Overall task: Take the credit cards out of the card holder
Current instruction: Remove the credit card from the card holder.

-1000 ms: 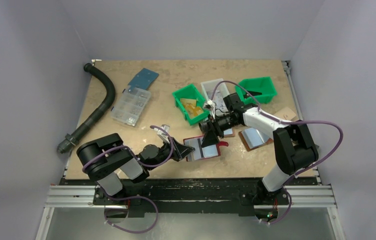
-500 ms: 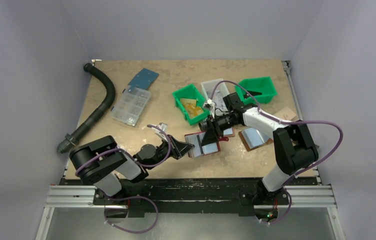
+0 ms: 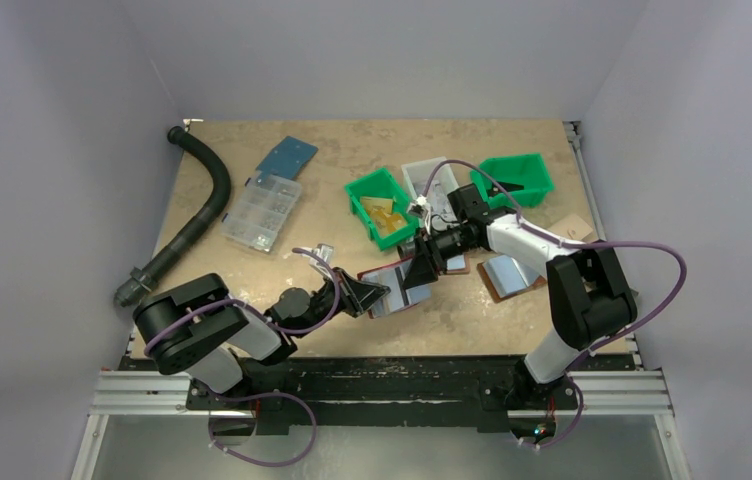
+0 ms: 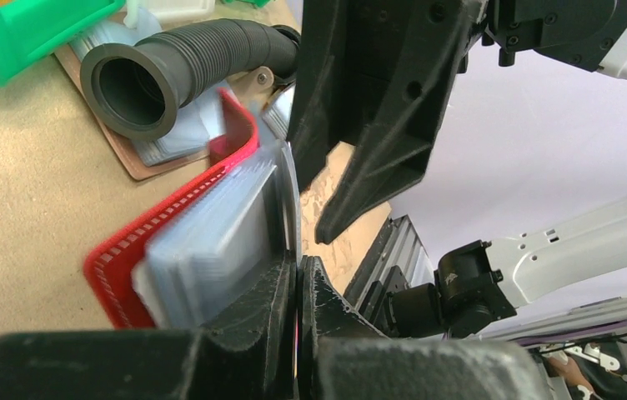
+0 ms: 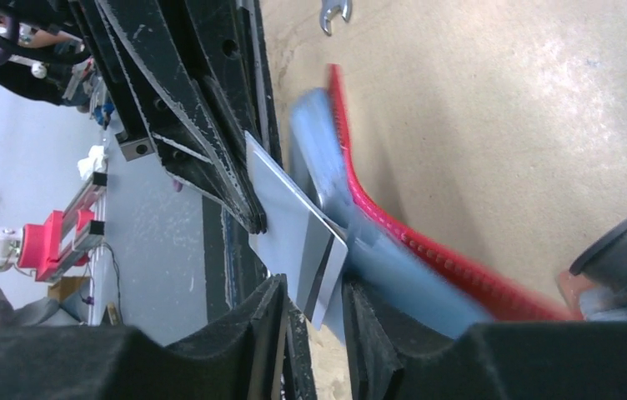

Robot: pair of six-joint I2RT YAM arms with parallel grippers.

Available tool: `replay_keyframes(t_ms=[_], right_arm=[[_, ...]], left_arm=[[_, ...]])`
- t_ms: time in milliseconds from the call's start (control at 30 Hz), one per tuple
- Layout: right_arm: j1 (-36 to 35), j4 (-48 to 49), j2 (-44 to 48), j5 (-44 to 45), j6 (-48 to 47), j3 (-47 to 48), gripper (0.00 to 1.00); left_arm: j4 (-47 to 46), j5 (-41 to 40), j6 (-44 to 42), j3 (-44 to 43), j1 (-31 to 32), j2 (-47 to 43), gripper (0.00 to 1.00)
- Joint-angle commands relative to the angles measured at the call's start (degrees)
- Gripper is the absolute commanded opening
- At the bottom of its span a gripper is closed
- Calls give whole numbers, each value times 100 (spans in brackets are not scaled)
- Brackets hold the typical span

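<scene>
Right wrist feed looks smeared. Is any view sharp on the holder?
Right wrist: holder motion-blurred, though the card is crisp. Left wrist: holder motion-blurred too, foreground dark and out of focus. Top: even light, no glare, sharp, but the holder is tiny there.

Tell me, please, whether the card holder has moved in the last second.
Yes, slightly: the card holder has shifted up the top view, closer to the green bin.
</scene>
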State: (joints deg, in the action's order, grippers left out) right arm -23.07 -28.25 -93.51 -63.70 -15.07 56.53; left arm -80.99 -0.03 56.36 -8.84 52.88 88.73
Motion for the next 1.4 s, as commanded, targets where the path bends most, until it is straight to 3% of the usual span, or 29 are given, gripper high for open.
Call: replay_keyframes(t_ms=[0, 67, 133, 433, 900, 1033, 1233, 1367], right_arm=[[9, 41, 51, -679, -20, 13, 26], [4, 136, 73, -845, 52, 7, 9], [7, 144, 93, -750, 44, 7, 0], [78, 298, 59, -67, 113, -49, 0], [198, 284, 30, 121, 73, -61, 0], [282, -311, 67, 12, -587, 147, 0], [379, -1751, 322, -359, -2211, 595, 0], [491, -2175, 619, -250, -2769, 756, 0]], left_arm=[[-1461, 155, 10, -209, 12, -202, 0], [-1357, 48, 15, -152, 12, -239, 0], [-1191, -58, 27, -83, 12, -293, 0], [-969, -307, 223, 148, -79, -431, 5], [-2060, 162, 634, 533, -468, 226, 1], [-2056, 249, 688, 638, -596, 443, 0], [-1237, 541, 1172, 557, -884, 869, 0], [-918, 773, 1323, 369, -938, 1155, 0]])
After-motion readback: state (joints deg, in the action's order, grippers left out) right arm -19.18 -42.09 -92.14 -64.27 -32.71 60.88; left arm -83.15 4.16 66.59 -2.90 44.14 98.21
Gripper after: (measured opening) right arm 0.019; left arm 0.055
